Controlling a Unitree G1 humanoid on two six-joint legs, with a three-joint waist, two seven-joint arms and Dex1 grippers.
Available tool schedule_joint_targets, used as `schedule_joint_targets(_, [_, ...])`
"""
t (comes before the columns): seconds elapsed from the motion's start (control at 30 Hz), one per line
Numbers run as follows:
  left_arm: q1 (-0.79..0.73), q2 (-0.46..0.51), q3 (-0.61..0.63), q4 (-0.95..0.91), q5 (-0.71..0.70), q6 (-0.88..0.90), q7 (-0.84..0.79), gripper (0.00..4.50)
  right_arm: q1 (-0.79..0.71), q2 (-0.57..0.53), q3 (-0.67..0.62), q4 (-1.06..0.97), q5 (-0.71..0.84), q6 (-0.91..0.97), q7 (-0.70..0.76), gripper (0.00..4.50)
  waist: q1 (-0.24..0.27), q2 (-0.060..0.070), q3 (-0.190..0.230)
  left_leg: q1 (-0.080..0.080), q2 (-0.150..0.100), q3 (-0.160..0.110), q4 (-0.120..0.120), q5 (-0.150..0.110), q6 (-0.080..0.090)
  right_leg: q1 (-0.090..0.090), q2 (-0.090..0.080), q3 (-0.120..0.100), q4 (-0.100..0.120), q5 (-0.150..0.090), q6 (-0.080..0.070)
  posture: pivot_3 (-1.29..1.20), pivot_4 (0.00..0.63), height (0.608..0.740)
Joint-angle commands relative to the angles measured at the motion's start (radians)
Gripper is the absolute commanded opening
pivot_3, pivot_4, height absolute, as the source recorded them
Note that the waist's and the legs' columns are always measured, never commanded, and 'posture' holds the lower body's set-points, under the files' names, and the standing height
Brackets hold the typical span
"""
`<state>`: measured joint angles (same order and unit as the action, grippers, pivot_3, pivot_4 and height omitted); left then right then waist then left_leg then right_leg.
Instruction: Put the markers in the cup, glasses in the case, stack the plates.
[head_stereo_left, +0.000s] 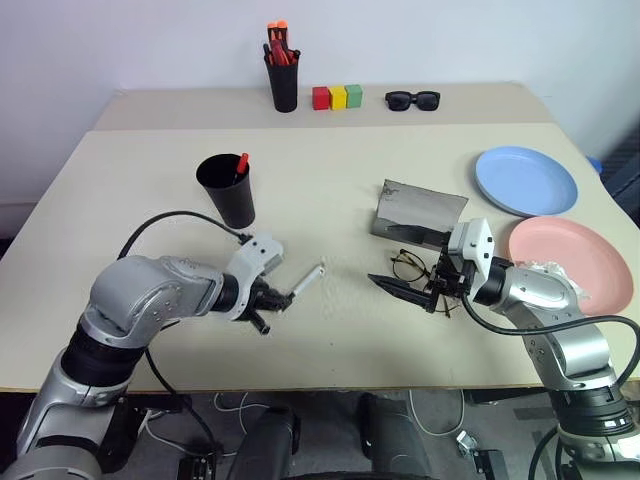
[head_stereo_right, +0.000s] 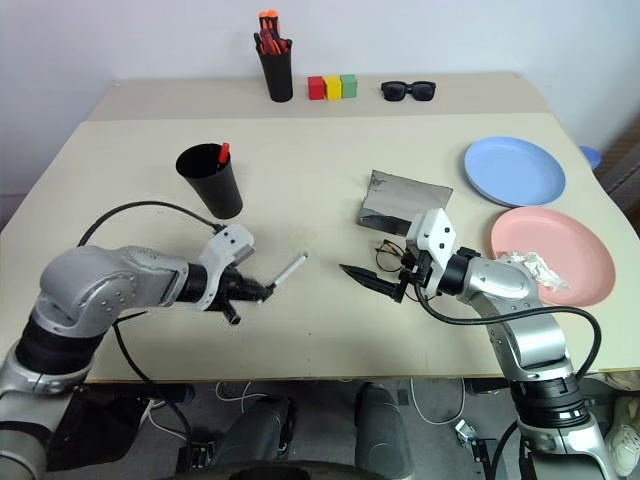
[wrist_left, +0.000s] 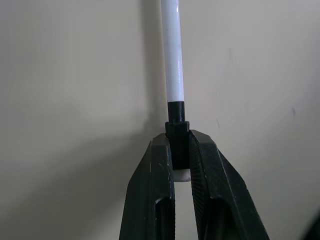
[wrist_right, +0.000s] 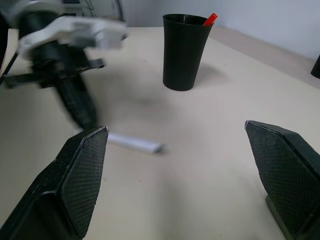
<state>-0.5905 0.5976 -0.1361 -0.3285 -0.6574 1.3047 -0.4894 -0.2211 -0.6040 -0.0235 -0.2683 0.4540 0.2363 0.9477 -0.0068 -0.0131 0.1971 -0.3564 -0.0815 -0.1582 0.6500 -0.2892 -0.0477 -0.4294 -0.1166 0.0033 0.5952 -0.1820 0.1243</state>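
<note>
Lower left of the head view: left gripper (head_stereo_left: 272, 300) clamped tight on the black cap end of the slim white-bodied marker (head_stereo_left: 307, 281), white barrel slanting up toward frame centre. Upper left of that: tapered black plastic cup (head_stereo_left: 228, 189), red-capped marker (head_stereo_left: 241, 163) already standing inside. Step in hand, seemingly: second marker to cup; next, lifted, carried over the rim, tipped upright, released. Right of centre: thin wire-framed glasses (head_stereo_left: 408, 264) beside open grey case (head_stereo_left: 418, 212); right gripper (head_stereo_left: 412, 293) spread wide, empty, just beside them. Far right: light blue plate (head_stereo_left: 526, 181) and salmon pink plate (head_stereo_left: 571, 262), unstacked.

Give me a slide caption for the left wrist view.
Left gripper shut on the white marker's black cap, above the beige table.
</note>
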Motion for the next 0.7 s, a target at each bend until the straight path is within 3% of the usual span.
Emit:
schedule_joint_targets(0.03, [-0.051, -0.043, 0.096, 0.096, 0.099, -0.345, -0.029, 0.01, -0.019, 0.004, -0.019, -0.010, 0.011, -0.018, -0.001, 4.50, -0.001, 0.000, 0.000, 0.000, 0.000, 0.000, 0.000, 0.000, 0.000, 0.000, 0.000, 0.000, 0.000, 0.000, 0.000, 0.00, 0.150, 0.740])
schedule_joint_targets(0.13, [-0.126, -0.114, 0.174, 0.268, 0.213, -0.777, -0.034, 0.01, -0.034, 0.013, -0.034, -0.013, 0.050, 0.009, -0.002, 4.50, -0.002, 0.000, 0.000, 0.000, 0.000, 0.001, -0.001, 0.000, 0.000, -0.001, 0.000, 0.000, -0.001, 0.000, 0.000, 0.00, 0.150, 0.740])
schedule_joint_targets(0.33, [-0.226, -0.152, 0.289, 0.514, 0.320, -1.156, 0.029, 0.01, -0.040, 0.013, -0.027, -0.012, 0.047, 0.009, -0.004, 4.50, -0.003, 0.000, 0.000, 0.000, 0.000, 0.002, -0.001, 0.000, 0.000, -0.001, -0.001, 0.001, -0.002, 0.001, 0.000, 0.00, 0.150, 0.740])
schedule_joint_targets(0.5, [-0.198, -0.148, 0.350, 0.602, 0.376, -1.319, 0.094, 0.01, -0.037, 0.009, -0.030, -0.017, 0.049, 0.014, -0.005, 4.50, -0.003, 0.000, 0.000, 0.000, 0.000, 0.003, -0.001, 0.000, 0.000, -0.001, -0.001, 0.001, -0.002, 0.001, 0.000, 0.00, 0.150, 0.740])
schedule_joint_targets(0.7, [-0.076, -0.161, 0.361, 0.557, 0.368, -1.309, 0.087, 0.01, -0.038, 0.008, -0.029, -0.017, 0.049, 0.017, -0.004, 4.50, -0.003, 0.000, 0.000, 0.000, 0.000, 0.003, 0.000, 0.000, 0.000, -0.001, -0.001, 0.002, -0.001, 0.001, 0.000, 0.00, 0.150, 0.740])
